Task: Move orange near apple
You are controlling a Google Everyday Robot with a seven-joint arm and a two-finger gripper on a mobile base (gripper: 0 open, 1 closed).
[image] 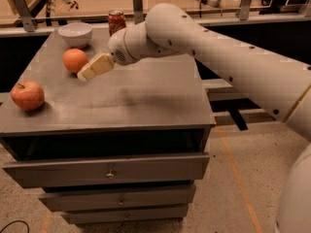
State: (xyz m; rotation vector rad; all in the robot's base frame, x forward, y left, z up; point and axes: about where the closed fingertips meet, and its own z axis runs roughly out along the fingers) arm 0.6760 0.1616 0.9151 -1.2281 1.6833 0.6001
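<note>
The orange (75,60) sits on the grey cabinet top (146,91) at the back left. The red apple (27,95) with a short stem sits near the front left corner, well apart from the orange. My gripper (87,73), cream-coloured, hangs just right of and slightly in front of the orange, its tip close to the fruit. The white arm reaches in from the right.
A white bowl (75,34) stands behind the orange at the back left. A red soda can (116,21) stands at the back edge, beside the arm. The cabinet has drawers (109,169) below. A workbench with tools runs behind.
</note>
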